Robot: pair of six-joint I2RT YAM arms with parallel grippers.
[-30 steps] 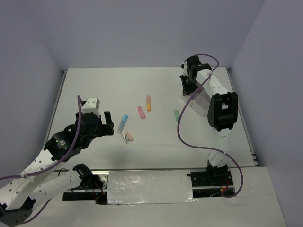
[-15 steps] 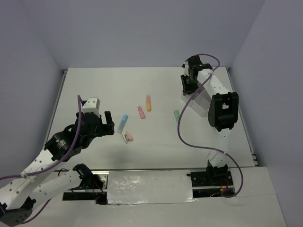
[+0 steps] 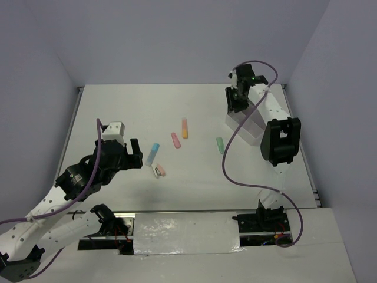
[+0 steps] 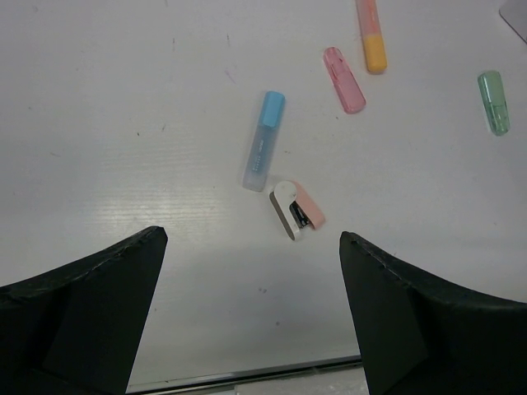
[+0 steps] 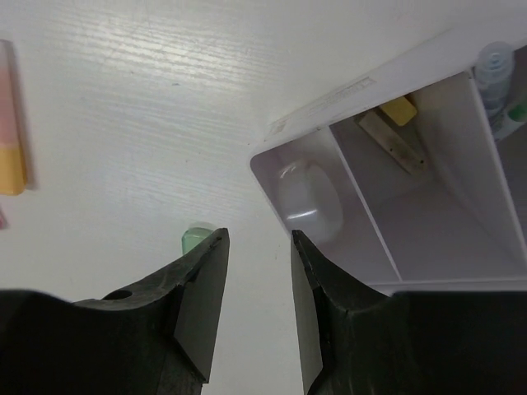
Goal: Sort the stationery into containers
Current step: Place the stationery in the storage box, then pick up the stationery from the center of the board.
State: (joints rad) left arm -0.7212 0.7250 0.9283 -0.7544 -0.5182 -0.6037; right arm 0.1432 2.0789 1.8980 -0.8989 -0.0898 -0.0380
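Note:
The white divided tray stands at the right back of the table. My right gripper hovers over its far corner, open, with nothing between the jaws. In the right wrist view a clear tape ring lies in the tray's nearest compartment, and beige and yellow pieces lie in the one beside it. A green piece peeks out from behind my finger. My left gripper is wide open above the table, short of a blue piece and a white-and-pink piece.
Loose on the table's middle are an orange-and-pink marker, a pink piece and the green piece. A purple cable loops from the right arm over the table. Walls close in on three sides.
The right jaws have parted and the gripper has shifted slightly toward the back wall over the tray. The left arm has not moved.

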